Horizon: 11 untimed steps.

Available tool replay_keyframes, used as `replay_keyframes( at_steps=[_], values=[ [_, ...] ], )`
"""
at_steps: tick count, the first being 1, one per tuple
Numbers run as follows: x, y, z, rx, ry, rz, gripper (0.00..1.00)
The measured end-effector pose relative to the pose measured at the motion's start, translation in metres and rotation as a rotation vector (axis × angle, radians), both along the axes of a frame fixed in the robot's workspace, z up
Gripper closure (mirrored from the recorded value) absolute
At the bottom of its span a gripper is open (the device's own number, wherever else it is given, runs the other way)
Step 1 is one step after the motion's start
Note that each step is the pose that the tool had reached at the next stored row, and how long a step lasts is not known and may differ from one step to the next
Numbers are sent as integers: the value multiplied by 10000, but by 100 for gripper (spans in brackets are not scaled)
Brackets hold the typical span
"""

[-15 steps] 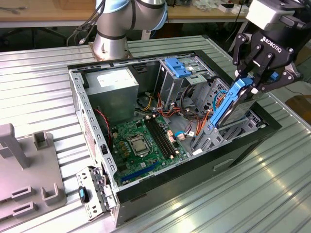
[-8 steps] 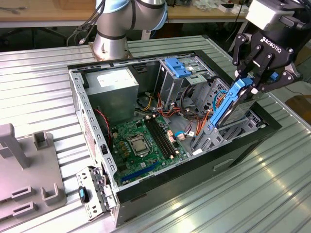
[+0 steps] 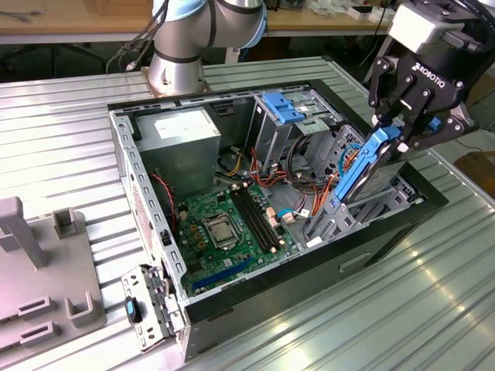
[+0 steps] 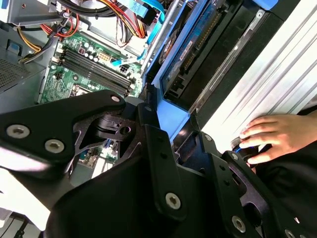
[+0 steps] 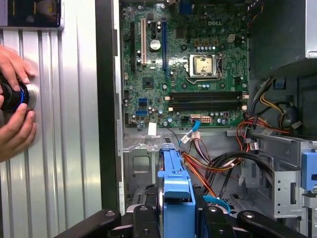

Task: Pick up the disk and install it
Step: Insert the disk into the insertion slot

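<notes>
Gripper (image 3: 401, 127) sits high over the open computer case (image 3: 124, 166). Fingers (image 4: 153, 148) are clamped on the upper end of the disk (image 3: 370, 166), pressing its bright blue carrier rails from both sides.

The disk hangs tilted below the fingertips. Its lower end reaches down to the grey metal drive bay (image 3: 325, 220) at the case wall nearest the fingers. Cannot tell whether that end rests in the bay or only touches it.

In the first wrist view the disk's blue carrier (image 5: 176, 191) runs straight out from between the two dark fingers. Orange and black cables (image 5: 218, 166) lie just beside it.

- Further out from the fingertips, on the case floor: green motherboard (image 3: 224, 224).
- Beyond that, well apart: grey power supply box (image 3: 182, 143) with a white label.
- Light-blue latch plate (image 3: 282, 107): on top of the taller cage, near the gripper but not touching it.
- Outside the case, on the ribbed metal table (image 3: 62, 116): a person's hands (image 5: 15, 131) cupped around a round knob (image 5: 22, 96) with a blue ring, well apart from the fingers.
</notes>
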<state>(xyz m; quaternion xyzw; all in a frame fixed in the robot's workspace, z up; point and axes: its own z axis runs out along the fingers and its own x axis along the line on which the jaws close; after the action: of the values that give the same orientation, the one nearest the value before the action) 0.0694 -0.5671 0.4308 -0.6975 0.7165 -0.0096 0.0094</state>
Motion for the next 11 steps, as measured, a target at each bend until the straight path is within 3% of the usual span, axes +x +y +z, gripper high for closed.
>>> replay_keyframes(
  at_steps=[11],
  values=[
    [0,0,-112,0,0,0,63]
  ],
)
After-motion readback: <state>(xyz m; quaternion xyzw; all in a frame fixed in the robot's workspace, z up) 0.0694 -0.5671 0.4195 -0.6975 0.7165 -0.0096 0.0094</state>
